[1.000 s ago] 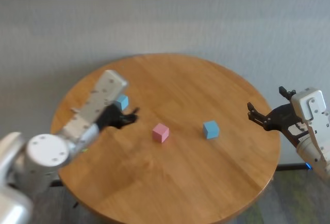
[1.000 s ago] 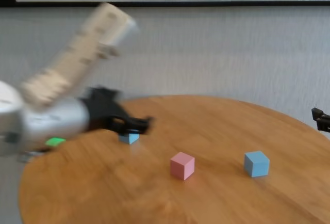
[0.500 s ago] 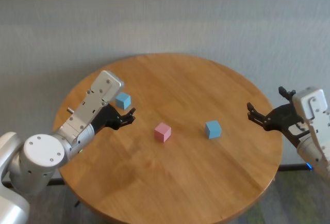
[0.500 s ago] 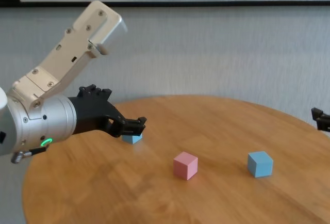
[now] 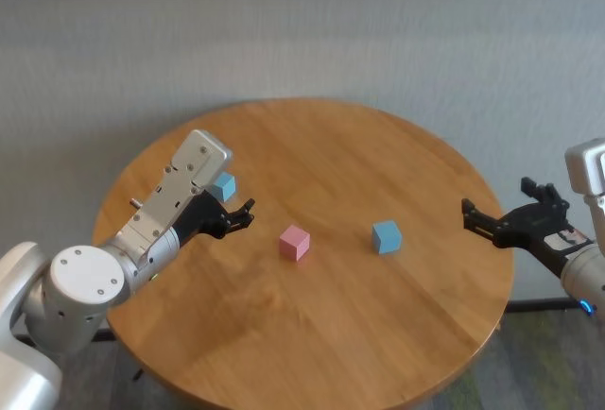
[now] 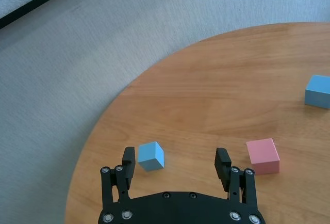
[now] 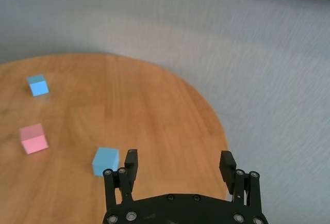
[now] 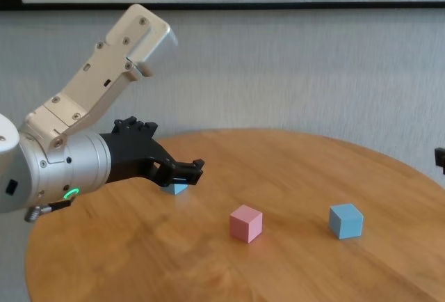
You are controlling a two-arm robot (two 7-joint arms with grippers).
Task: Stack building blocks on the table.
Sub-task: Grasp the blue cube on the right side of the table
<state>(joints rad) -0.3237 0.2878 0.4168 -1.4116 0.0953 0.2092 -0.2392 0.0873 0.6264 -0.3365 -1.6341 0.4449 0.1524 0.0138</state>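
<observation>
Three cubes lie apart on the round wooden table (image 5: 331,145). A pale pink cube (image 5: 294,242) sits near the middle, with one light blue cube (image 5: 386,236) to its right and another light blue cube (image 5: 224,186) at the left. My left gripper (image 5: 244,213) is open and empty, low over the table just in front of the left blue cube (image 6: 151,156), which lies beside one of its fingers (image 6: 128,160). The pink cube (image 6: 263,156) lies outside the other finger. My right gripper (image 5: 494,206) is open and empty at the table's right edge, with the right blue cube (image 7: 105,161) ahead of it.
A grey wall (image 5: 378,42) stands behind the table. The table's rim (image 5: 510,278) drops off just under my right gripper. Bare wood stretches across the near half of the table (image 5: 312,334).
My right gripper has drawn back to the right, farther out over the table's edge. My left gripper has settled beside the left blue cube. The cubes have not moved.
</observation>
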